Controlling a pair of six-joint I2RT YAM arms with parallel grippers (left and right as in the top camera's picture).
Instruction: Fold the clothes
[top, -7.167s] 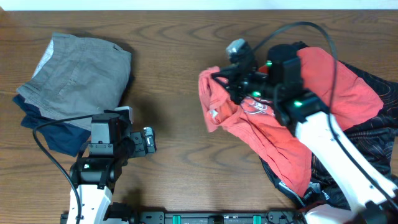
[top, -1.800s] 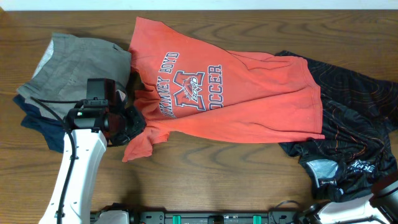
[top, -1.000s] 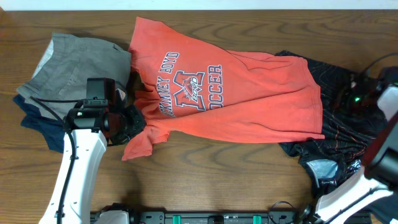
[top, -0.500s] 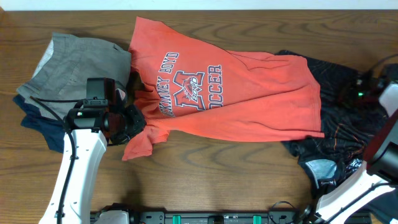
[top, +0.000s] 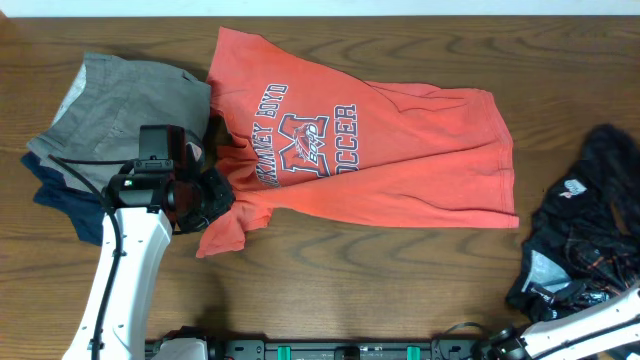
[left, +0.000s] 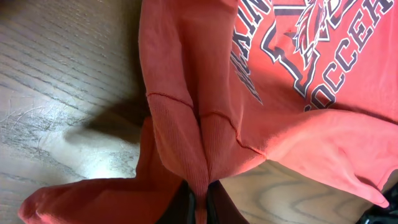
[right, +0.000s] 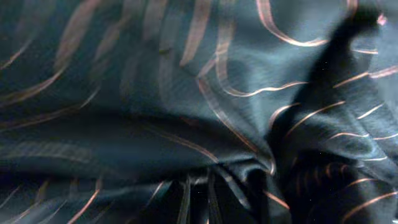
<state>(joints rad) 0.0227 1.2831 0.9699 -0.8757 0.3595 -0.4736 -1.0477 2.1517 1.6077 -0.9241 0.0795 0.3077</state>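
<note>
Coral-red cotton made up the shirt, which lay spread across the middle of the overhead frame on the wooden counter, lettering up. Its neck end pointed left and its hem right, with one short sleeve trailing toward the lower left. The left jaws were pressed together on a raised ridge of the shirt's ribbed edging, at the garment's left edge, just beside the grey and navy pile in the upper left. The right jaws appeared to be pinching a gathered fold of the black patterned garment, bunched at the lower right of the frame and close to the shirt's hem.

Such a shirt would likely handle as light, limp and clingy. It would sag wherever it was unsupported, crease readily and drag on the wood rather than slide. A grip on a single layer would probably peel front from back, so the better holds looked to be the shoulder seams and hem corners, taking both layers together. The cloth should be kept taut between two hands.
</note>
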